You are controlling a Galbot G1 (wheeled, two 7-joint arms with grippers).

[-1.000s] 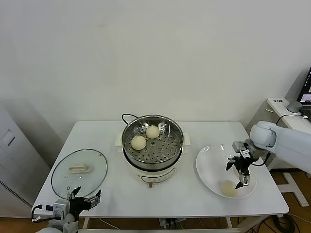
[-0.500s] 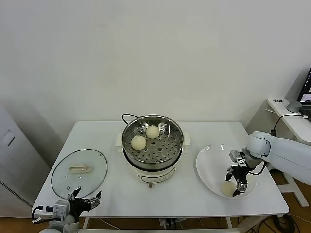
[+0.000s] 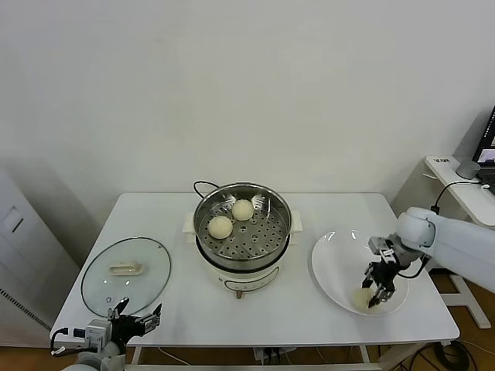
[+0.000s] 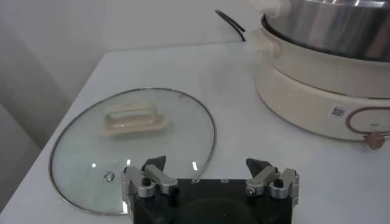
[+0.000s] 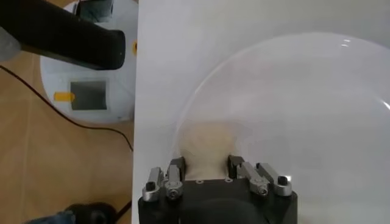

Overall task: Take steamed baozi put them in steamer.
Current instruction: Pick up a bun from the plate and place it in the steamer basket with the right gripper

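Light: bright, even, soft, seemingly from overhead.
Shadows: faint under the round shiny steel steamer [image 3: 243, 232] on the white table [image 3: 178, 297].
Glare: small highlights on the round glass lid [image 4: 128, 146] and flat white plate [image 5: 317, 103].
Focus: the cream-white bun [image 5: 206, 146] in the right wrist view looks soft.

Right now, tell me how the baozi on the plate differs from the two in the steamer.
The baozi on the plate lies on the smooth white plate, at the robot's right; the two baozi sit on the perforated tray inside the steamer. The plate baozi has the right gripper around it, a finger on each side; the steamer pair are untouched. All are round and cream-white.
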